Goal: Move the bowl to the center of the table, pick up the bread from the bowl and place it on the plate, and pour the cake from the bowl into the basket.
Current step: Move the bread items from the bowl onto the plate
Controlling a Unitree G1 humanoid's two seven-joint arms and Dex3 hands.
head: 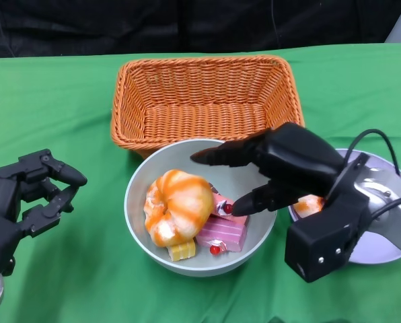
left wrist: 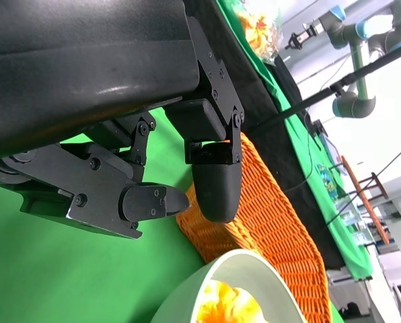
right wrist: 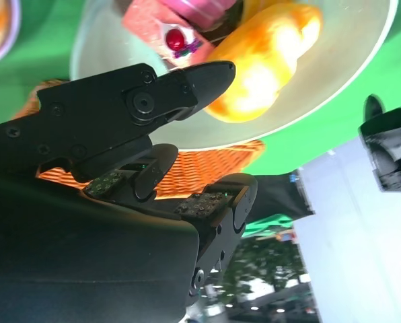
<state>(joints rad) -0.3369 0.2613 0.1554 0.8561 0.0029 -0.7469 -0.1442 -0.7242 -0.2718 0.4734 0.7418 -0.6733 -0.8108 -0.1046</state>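
In the head view, the right robot hand (head: 258, 176) is held spread above the smooth grey bowl (head: 141, 229), which sits mid-tabletop (head: 66, 94) holding glazed bread (head: 178, 205) and pink cake (head: 224, 232). The left robot hand (head: 35, 192) is held closed, empty. The woven basket (head: 204, 101) lies behind, the plate (head: 382, 249) at right. In the right wrist view, fingers (right wrist: 200, 81) are poised over the bread (right wrist: 268, 57). In the left wrist view, wicker (left wrist: 268, 222) is seen beyond closed fingers (left wrist: 214, 188).

Black many-fingered right hand (head: 271, 171) extended toward ten o'clock, fingers parted, nothing held. Black many-fingered left hand (head: 35, 192) positioned at eight o'clock, fingers closed, empty.
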